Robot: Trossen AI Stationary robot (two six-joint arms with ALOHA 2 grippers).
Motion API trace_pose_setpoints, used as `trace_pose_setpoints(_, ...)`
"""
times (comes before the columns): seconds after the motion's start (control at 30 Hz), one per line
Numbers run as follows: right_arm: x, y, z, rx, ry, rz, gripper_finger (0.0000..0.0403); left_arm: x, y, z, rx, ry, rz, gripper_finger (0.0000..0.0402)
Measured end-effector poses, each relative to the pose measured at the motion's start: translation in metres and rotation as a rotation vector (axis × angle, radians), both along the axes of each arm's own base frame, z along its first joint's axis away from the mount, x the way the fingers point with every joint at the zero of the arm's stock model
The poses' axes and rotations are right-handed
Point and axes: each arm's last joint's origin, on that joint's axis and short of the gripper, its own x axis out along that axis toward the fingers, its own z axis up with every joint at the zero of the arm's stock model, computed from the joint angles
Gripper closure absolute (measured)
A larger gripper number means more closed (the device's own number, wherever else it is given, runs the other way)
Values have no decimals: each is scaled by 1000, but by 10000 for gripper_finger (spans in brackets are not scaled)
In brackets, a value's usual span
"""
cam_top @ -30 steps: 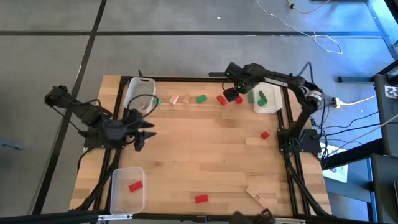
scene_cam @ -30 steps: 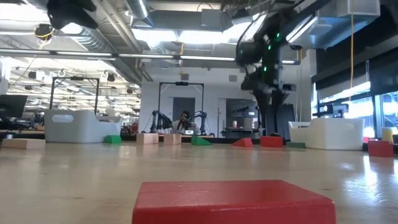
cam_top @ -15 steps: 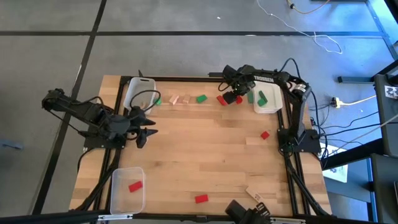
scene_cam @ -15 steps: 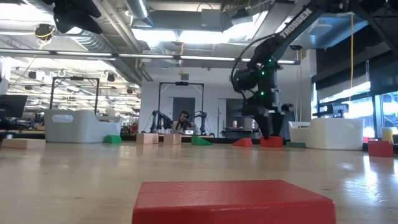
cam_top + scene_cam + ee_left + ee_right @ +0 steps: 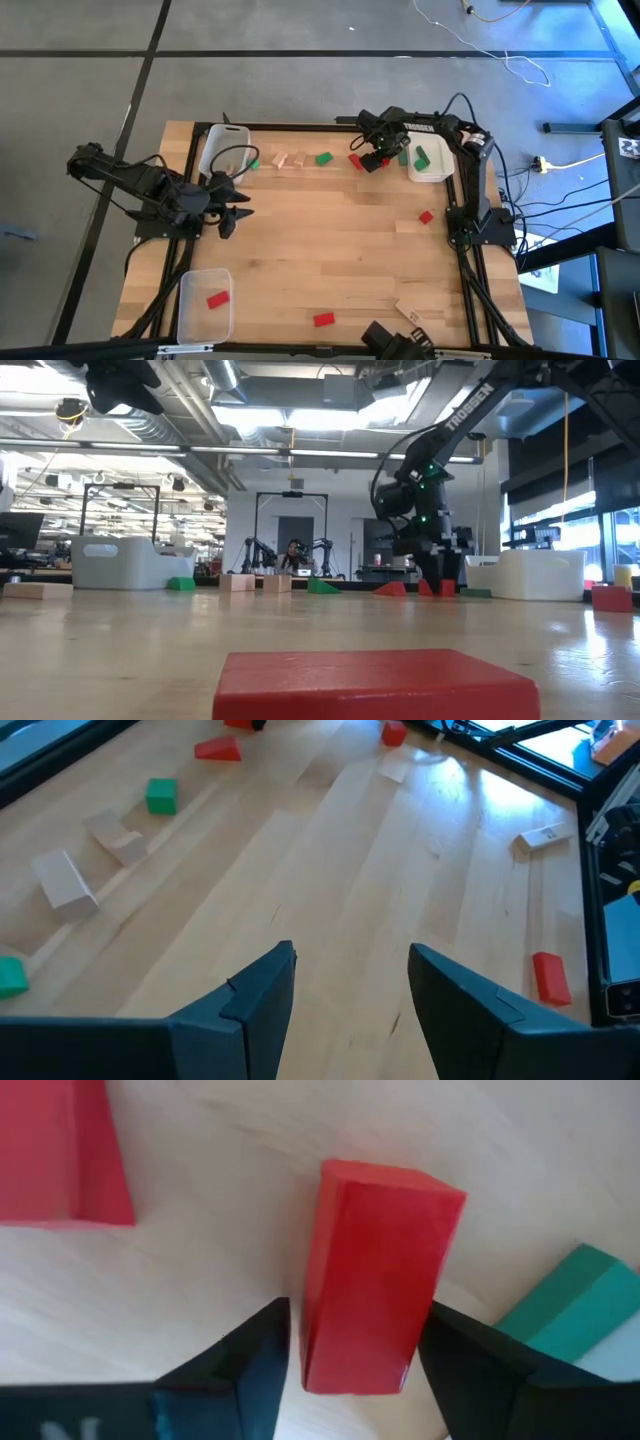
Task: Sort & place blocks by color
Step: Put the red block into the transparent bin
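The right gripper [image 5: 345,1355] is being lowered from its earlier height, its jaws now straddling but not yet clamping a red block [image 5: 375,1270] on the counter [image 5: 330,250] beside the green-block bin [image 5: 432,172]; pickup looks imminent. The block's long axis is running between the fingers

1. This is a robotics lab on an open industrial floor: past the wooden counter [image 5: 320,622] the hall runs deep, with bare ceiling ducts [image 5: 150,422] and strip lights [image 5: 300,448] overhead.
2. Well behind the counter stands a black frame [image 5: 291,530] with two more robot arms [image 5: 258,550], and a person [image 5: 296,553] sits between them.
3. From above, the counter rests on a grey concrete floor [image 5: 300,90], and loose cables [image 5: 520,65] trail beside it.
4. Beyond the counter, tall windows [image 5: 560,525] line one side of the hall.
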Motion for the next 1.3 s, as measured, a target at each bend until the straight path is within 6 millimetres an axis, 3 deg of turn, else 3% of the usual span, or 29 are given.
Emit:
trace_pose_setpoints(0.2,1,-1,-4,10,3,35,270,0,0,0,5,0,-8,214)
trace_pose_setpoints(0.63,15,13,0,-43,44,261,271,0,1,0,-29,-16,47,214)
trace_pose_setpoints(0.83,42,32,21,-148,77,387,271,0,1,1,-50,-26,65,214)
trace_pose_setpoints(1.03,77,62,48,-371,160,575,271,1,1,1,-62,-34,88,214)
trace_pose_setpoints(1.3,122,109,100,-621,63,705,271,2,7,2,-95,-153,390,214)
